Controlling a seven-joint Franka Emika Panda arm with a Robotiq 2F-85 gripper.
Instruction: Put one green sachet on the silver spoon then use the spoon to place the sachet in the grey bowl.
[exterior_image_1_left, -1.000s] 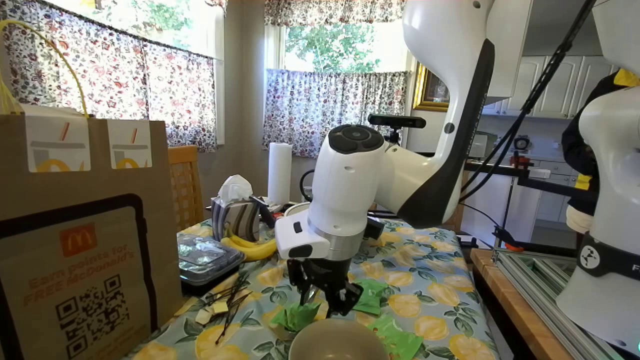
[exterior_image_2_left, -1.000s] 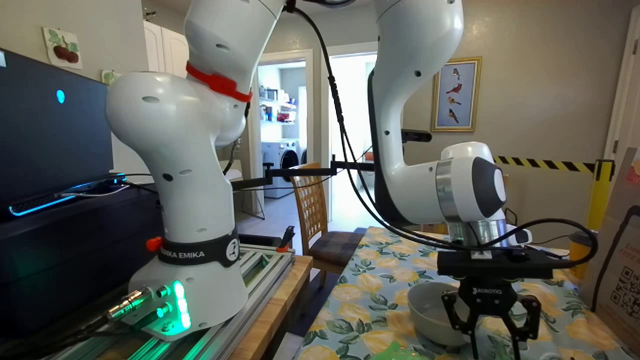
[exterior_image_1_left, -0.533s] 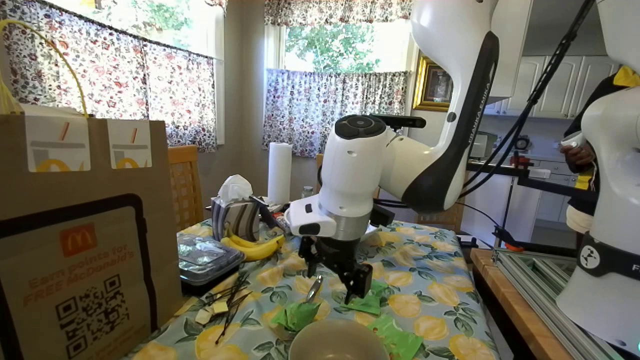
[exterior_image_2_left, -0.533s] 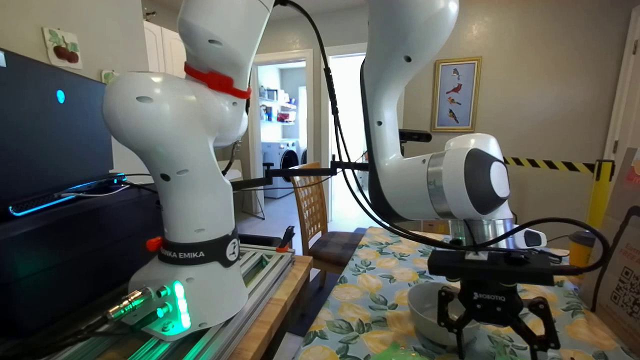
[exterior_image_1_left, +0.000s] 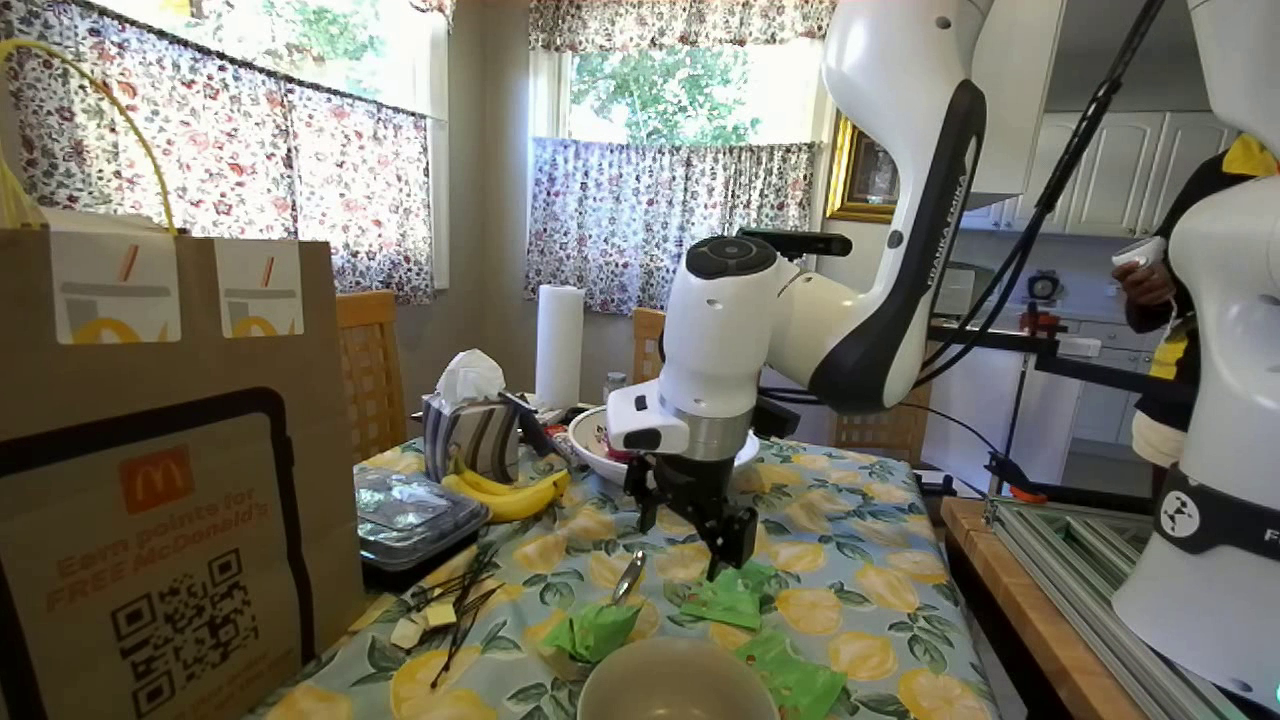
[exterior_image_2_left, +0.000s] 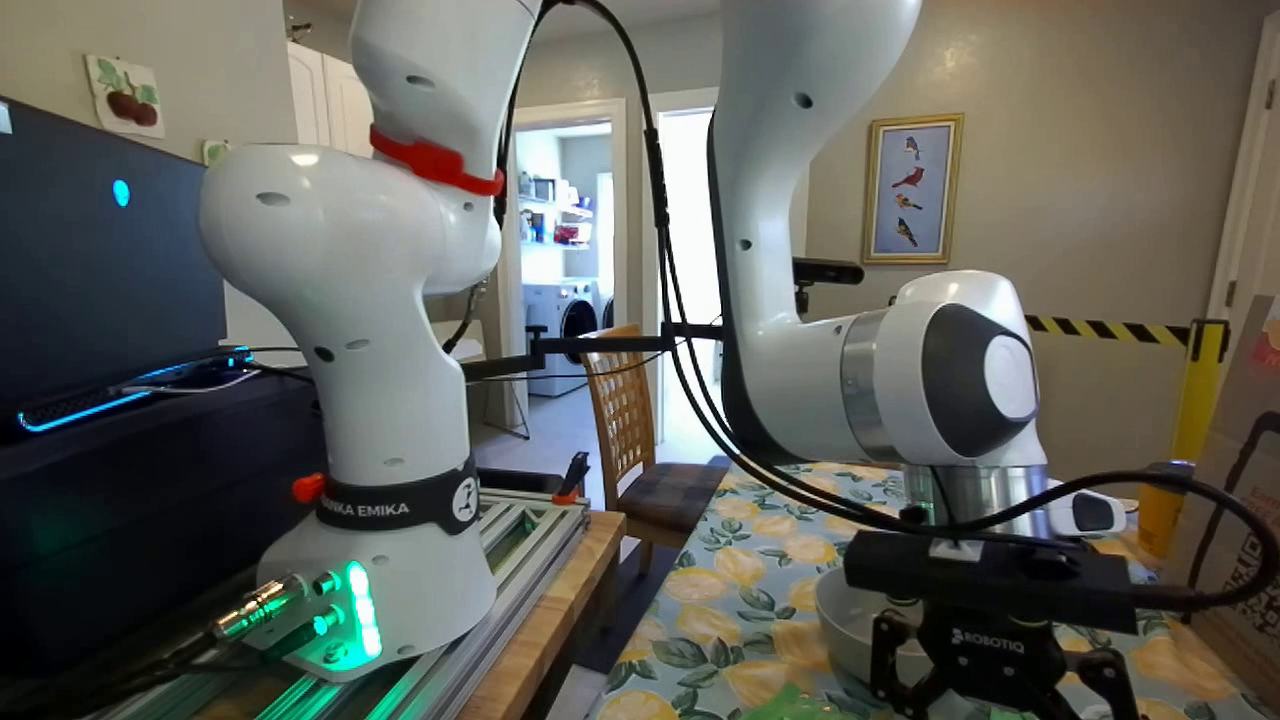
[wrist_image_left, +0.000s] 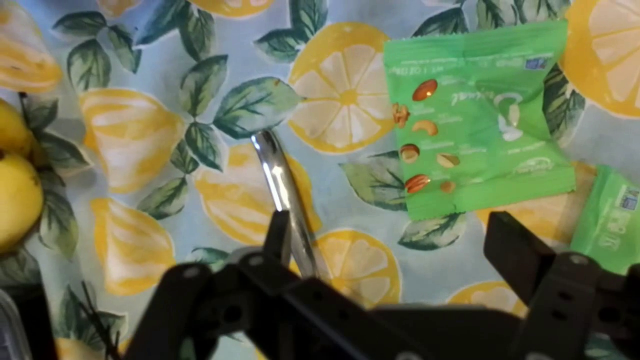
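The silver spoon (exterior_image_1_left: 629, 577) lies on the table; its handle also shows in the wrist view (wrist_image_left: 286, 192). A crumpled green sachet (exterior_image_1_left: 593, 632) sits at the spoon's far end from the handle tip and hides the spoon's bowl. Two more green sachets lie on the cloth, one flat sachet (exterior_image_1_left: 733, 600) and another sachet (exterior_image_1_left: 795, 675) nearer the grey bowl (exterior_image_1_left: 678, 685). The grey bowl also shows in an exterior view (exterior_image_2_left: 845, 622). My gripper (wrist_image_left: 392, 217) is open and empty above the table, its left finger over the spoon handle in the wrist view, the flat sachet (wrist_image_left: 480, 120) ahead.
Bananas (exterior_image_1_left: 510, 497), a clear-lidded container (exterior_image_1_left: 415, 515) and a tissue box (exterior_image_1_left: 470, 435) stand to the left. A white patterned bowl (exterior_image_1_left: 590, 440) is partly behind the arm. A paper bag (exterior_image_1_left: 180, 480) stands at the left edge. Dark thin sticks (exterior_image_1_left: 465, 610) lie near small yellow pieces.
My gripper has opened wider, risen and moved away from the spoon and the crumpled sachet. The spoon handle and the white patterned bowl are now less covered. Sachets and grey bowl stay put.
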